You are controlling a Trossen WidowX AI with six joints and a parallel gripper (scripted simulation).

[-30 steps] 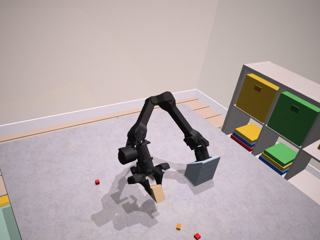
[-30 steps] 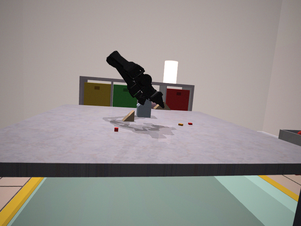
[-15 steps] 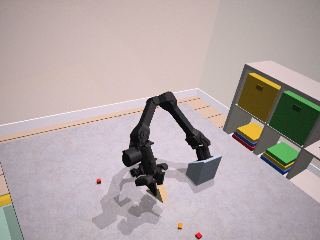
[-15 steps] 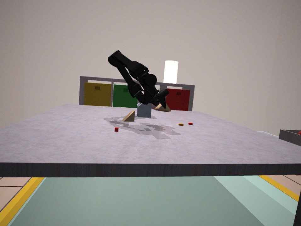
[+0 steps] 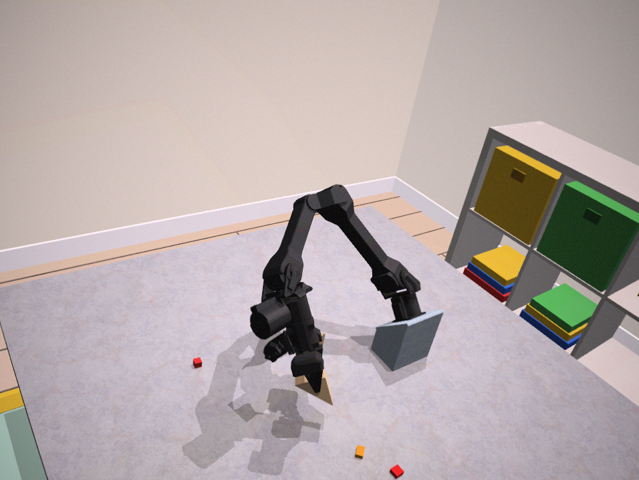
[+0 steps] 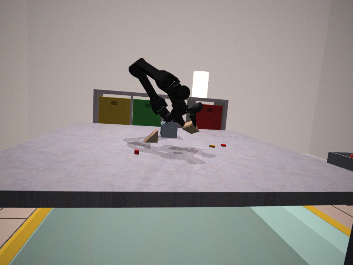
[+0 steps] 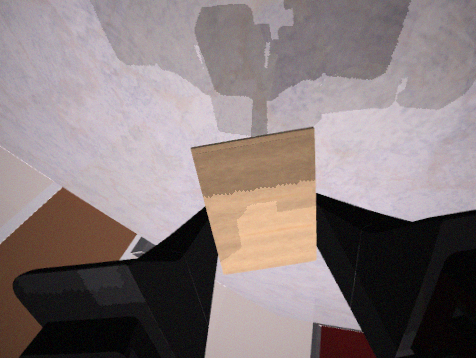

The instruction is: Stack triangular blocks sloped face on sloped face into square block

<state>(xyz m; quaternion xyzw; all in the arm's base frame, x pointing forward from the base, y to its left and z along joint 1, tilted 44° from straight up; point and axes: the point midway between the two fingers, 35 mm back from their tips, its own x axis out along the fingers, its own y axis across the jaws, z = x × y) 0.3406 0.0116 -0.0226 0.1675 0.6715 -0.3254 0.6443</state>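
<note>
Arm: matte black, angular jointed segments (image 5: pixel 361 240) (image 6: pixel 147 85)
Motor housing: black, thick round cylinder (image 5: pixel 270 318) (image 6: pixel 183 92)
End effector: black (image 5: pixel 317 388) (image 6: pixel 189 126) (image 7: pixel 267 227), having two fingers that become narrow toward the tips

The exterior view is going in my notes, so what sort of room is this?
Perhaps a playroom or classroom: cube shelving, bright bins, a glowing lamp.
</note>
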